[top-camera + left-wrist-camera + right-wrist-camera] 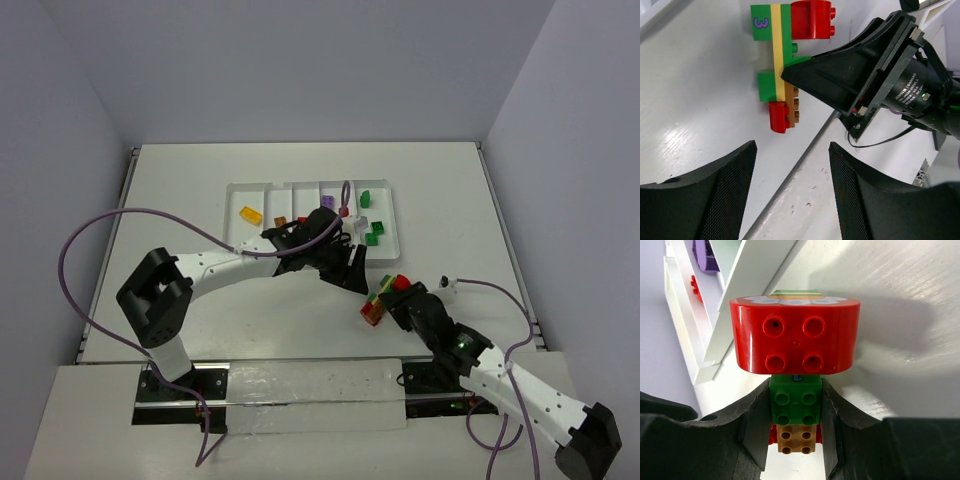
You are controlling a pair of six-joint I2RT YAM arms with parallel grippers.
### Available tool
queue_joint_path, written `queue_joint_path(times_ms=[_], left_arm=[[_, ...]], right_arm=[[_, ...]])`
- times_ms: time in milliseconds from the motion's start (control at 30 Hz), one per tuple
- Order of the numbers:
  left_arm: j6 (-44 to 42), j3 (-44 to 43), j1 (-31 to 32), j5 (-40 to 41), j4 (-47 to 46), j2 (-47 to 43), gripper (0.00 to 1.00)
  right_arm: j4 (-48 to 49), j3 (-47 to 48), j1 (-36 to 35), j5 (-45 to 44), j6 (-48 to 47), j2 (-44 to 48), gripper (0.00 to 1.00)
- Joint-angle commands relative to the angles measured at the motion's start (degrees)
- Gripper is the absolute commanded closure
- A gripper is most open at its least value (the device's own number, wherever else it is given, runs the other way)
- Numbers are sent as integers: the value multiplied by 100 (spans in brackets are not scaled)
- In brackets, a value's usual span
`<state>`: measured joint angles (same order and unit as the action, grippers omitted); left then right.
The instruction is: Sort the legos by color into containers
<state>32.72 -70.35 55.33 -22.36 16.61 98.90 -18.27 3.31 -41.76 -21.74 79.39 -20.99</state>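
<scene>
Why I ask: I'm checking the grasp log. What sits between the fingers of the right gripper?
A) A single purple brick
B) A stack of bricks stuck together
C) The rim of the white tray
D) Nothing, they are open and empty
B: in the right wrist view, the right gripper has its fingers pressed on both sides of the green brick in a stuck-together stack that includes a red rounded brick.
</scene>
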Motion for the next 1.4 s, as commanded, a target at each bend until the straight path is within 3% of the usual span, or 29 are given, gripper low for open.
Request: queue_joint_path(times_ms=[0,233,900,1367], left_arm=[[245,-158,-1,-209,-467,69,32],[733,232,4,-14,-1000,276,32],[1617,931,4,-545,-2374,711,37],[1700,1144,14,-616,-2560,717,42]], right_arm=[[-295,365,-34,-256,-342,24,99],[-308,720,-34,-216,-532,-110,98],[-272,829,-34,-193,-477,0,99],[39,743,-34,-97,-225,42,99]])
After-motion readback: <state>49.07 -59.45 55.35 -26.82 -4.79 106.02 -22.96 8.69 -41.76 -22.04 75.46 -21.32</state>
